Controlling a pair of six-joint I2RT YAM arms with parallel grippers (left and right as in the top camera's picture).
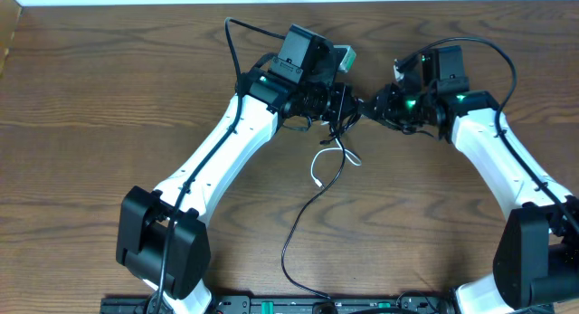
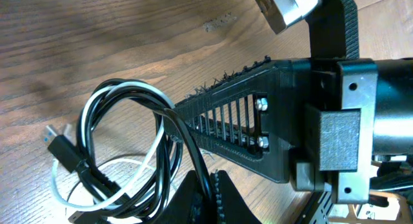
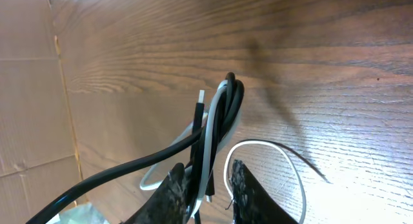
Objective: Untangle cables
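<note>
Overhead, your two grippers meet nose to nose toward 12 o'clock on the wooden table (image 1: pixel 90 97), with the tangle (image 1: pixel 345 122) of cables just below the point where they meet. The left gripper (image 2: pixel 190 146) comes in from 9 o'clock and its jaws are pressed together; in its wrist view the black cord (image 1: pixel 303 219) runs in between them, so read it as pinched. Just beyond those fingers both cords coil together in overlapping loops, and a black plug (image 2: pixel 61 145) sticks out at 9 o'clock of the coil. The right gripper (image 3: pixel 206 185) comes in from 3 o'clock with its jaws a little spread. Black and white strands pass between them, with a sliver of gap on one side, so they are not clamped as far as that view shows. From the tangle the white cord (image 1: pixel 316 174) hangs as a small loop at 7 o'clock and lies on the wood. The black cord trails on toward 7 o'clock, then curls to 6 o'clock near the table's near edge.
</note>
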